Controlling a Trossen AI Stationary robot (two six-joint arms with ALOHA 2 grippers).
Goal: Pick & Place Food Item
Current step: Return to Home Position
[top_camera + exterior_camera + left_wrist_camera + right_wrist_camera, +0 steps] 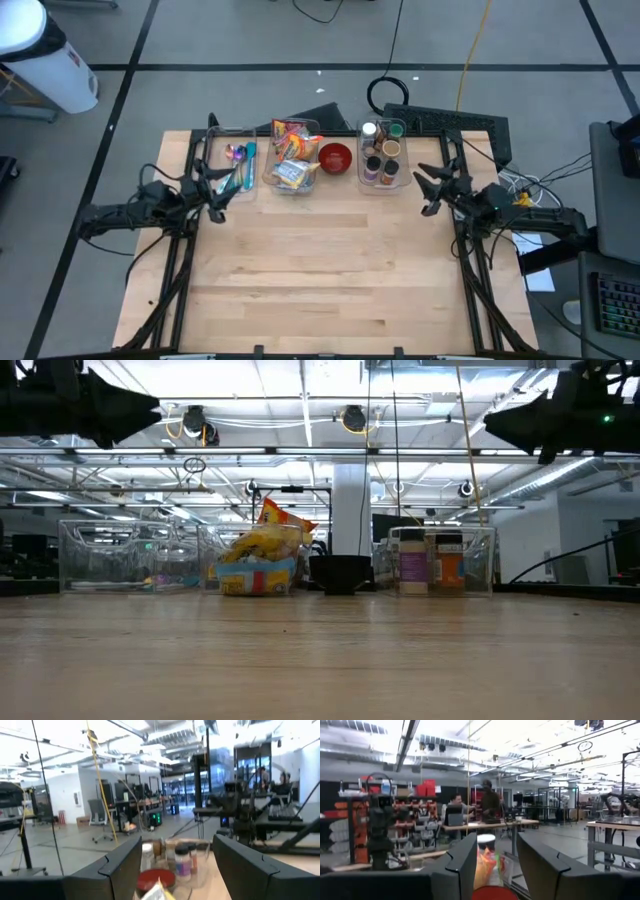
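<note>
The wooden table (320, 270) lies open between the two arms, each reaching inward across its own side rail. The left gripper (214, 193) hangs empty with its fingers (120, 865) spread. The right gripper (431, 190) is also spread and holds nothing.

Going home looks nearly done. Each arm should fold straight back outward across its rail at its present height, with no sweep toward the bins.

The left transparent bin (230, 133) sits just ahead of the left gripper and is the likeliest thing to clip. The right transparent bin (361, 150), ahead of and inward from the right gripper, holds the seasoning bottles (385, 152). Between them, well apart from both grippers, the middle transparent bin (268, 172) carries the orange noodle pack (292, 138), with a red bowl (334, 157) just beside it. The teal spoon (248, 166) lies in the left bin.
</note>
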